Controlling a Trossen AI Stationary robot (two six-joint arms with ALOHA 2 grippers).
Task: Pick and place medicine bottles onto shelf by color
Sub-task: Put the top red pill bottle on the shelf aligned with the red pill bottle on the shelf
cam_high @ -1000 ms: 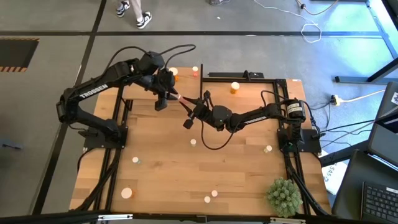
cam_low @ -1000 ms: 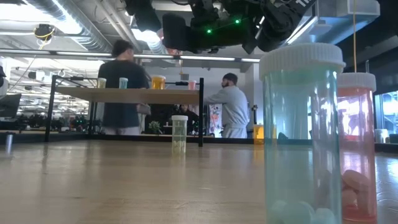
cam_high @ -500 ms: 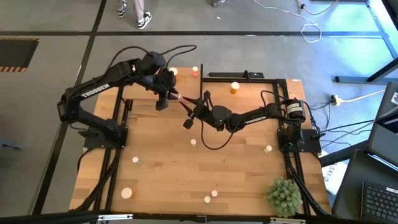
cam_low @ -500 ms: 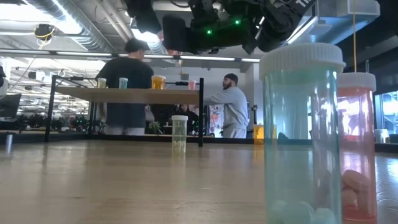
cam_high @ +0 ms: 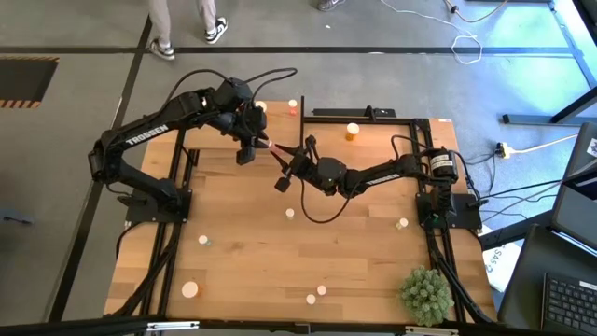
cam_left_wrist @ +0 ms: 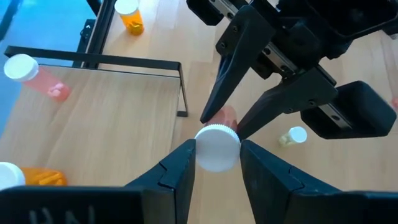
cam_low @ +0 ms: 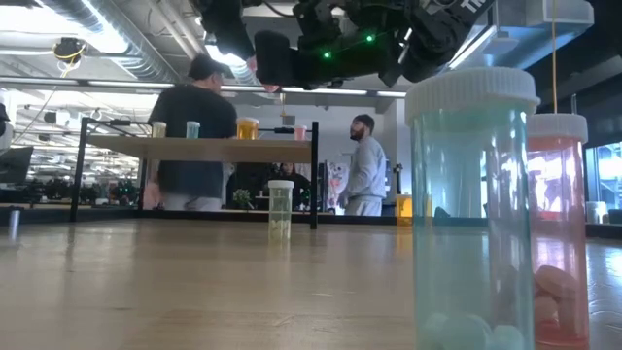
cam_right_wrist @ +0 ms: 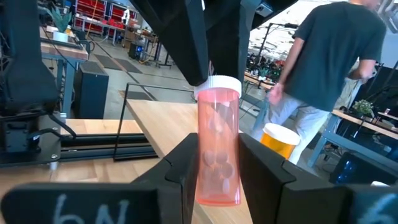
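Both grippers are shut on one reddish medicine bottle [cam_high: 269,147] with a white cap, high above the table near its far edge. My left gripper [cam_left_wrist: 217,163] comes from the far left, my right gripper [cam_right_wrist: 219,163] from the right. The shelf [cam_low: 199,148] carries several bottles standing on it. An orange bottle [cam_high: 353,132] stands at the far side. More bottles stand scattered on the tabletop, one of them [cam_high: 289,213] near the middle. My left gripper pinches the white cap [cam_left_wrist: 217,147] by its sides between its two fingers, slanting down from the far left, looking onto the cap's top. The bottle is lifted clear of the table. My right gripper pinches the reddish body [cam_right_wrist: 217,158] between its two fingers, below the cap, coming about level from the table's right. The bottle is clear of the table, its capped end [cam_right_wrist: 219,85] toward my left gripper's fingers.
A pale green bottle [cam_low: 481,214] and a reddish one [cam_low: 559,233] stand close to the low camera at the near edge. A spiky green plant ball [cam_high: 426,294] sits at the near right corner. People stand in the room behind the table.
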